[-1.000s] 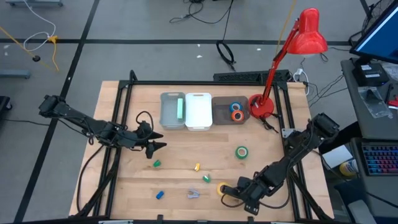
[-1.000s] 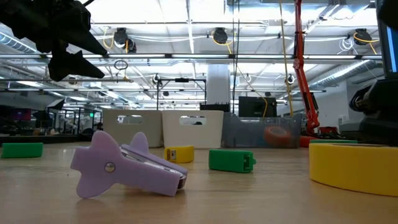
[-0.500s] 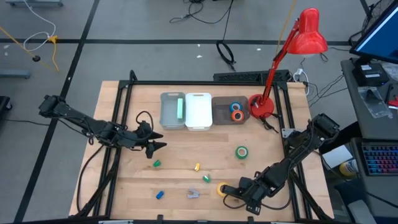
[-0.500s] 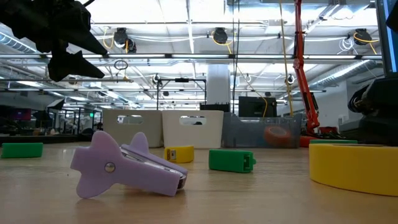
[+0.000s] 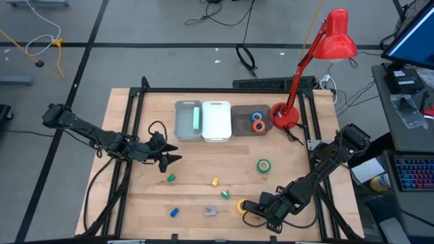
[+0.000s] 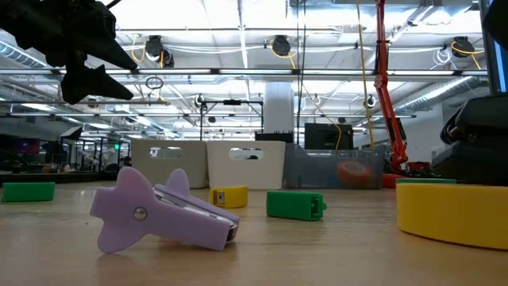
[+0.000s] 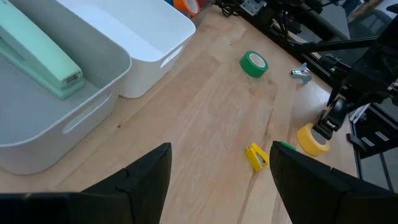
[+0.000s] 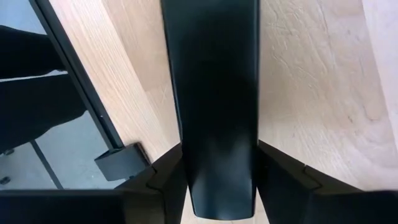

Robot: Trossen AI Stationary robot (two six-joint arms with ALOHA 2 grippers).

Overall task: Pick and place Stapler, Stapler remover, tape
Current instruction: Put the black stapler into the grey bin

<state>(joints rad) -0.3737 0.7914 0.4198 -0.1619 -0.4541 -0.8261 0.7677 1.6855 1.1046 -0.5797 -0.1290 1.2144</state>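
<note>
Fingers (image 7: 146, 180) of the left gripper (image 5: 171, 158) are standing spread apart with nothing between them, hovering over bare wood in front of the grey bin (image 5: 183, 125), where the mint-green stapler (image 7: 38, 50) is already lying. Moving rightward along the table (image 5: 196, 176), small solid blocks are sitting loose: two green ones (image 5: 171, 178), a blue one (image 5: 174, 211) and a yellow one (image 5: 215, 181). Next is the lilac stapler remover (image 6: 163, 212), resting on its side near the front edge; it is looking like light hard plastic, and its winged grips are probably offering the firmest hold, since the tapered jaw end may be slipping out of a pinch. Beyond it the yellow tape (image 6: 450, 212) is lying flat at the front, with the right gripper (image 5: 245, 211) low beside it, closing on a black object. The roll is likely light, stiff and smooth, so pinching across its wall, one finger inside the hole, seems safest. Further right the green tape (image 5: 263, 165) is waiting alone mid-table, while the blue and orange rolls (image 5: 258, 121) are sitting in the dark bin (image 5: 239, 122).
</note>
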